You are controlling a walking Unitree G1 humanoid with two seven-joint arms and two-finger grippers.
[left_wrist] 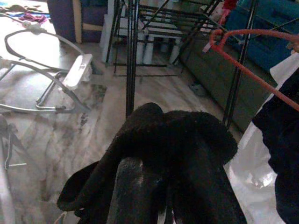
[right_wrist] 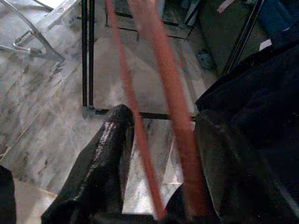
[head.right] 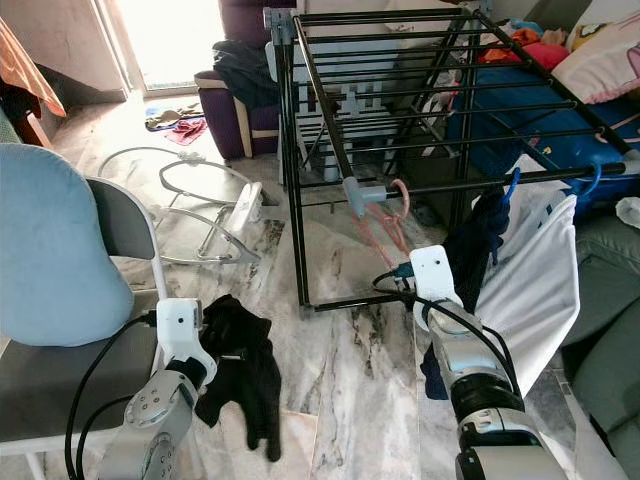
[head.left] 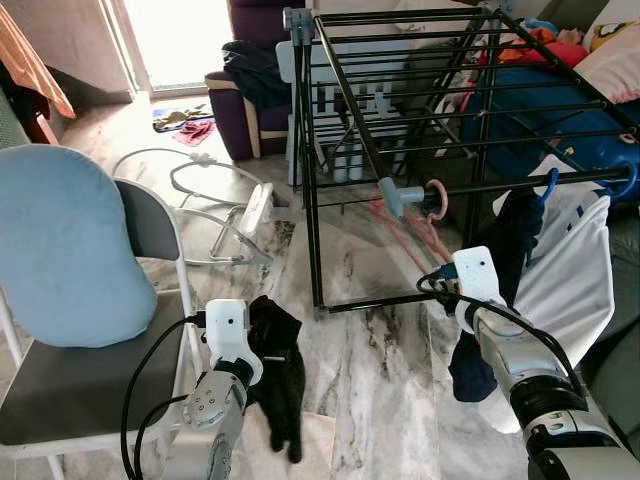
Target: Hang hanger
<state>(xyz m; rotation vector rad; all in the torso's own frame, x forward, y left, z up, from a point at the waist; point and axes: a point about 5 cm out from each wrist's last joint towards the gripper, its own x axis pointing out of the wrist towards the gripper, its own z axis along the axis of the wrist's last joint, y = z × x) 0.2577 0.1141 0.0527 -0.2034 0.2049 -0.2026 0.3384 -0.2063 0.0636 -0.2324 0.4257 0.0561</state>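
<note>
A black drying rack [head.left: 400, 130] stands on the marble floor [head.left: 370, 370], its far end in view at the top of the frame. On its near rail hang a white garment [head.left: 575, 270] and a dark blue garment [head.left: 515, 250] on blue hooks, part of them hidden behind the right arm. The pink hanger [head.left: 425, 225] has its hook at that same rail beside a grey clip; whether the hook rests on the rail is hard to make out. Its lower end runs down to the right gripper [right_wrist: 154, 205], whose fingers [right_wrist: 100, 158] stand open around the blurred pink bars. The left gripper [left_wrist: 159, 196] holds a black cloth [head.left: 280, 380] low beside a chair [head.left: 90, 390]; the cloth covers the fingers, closed on it.
</note>
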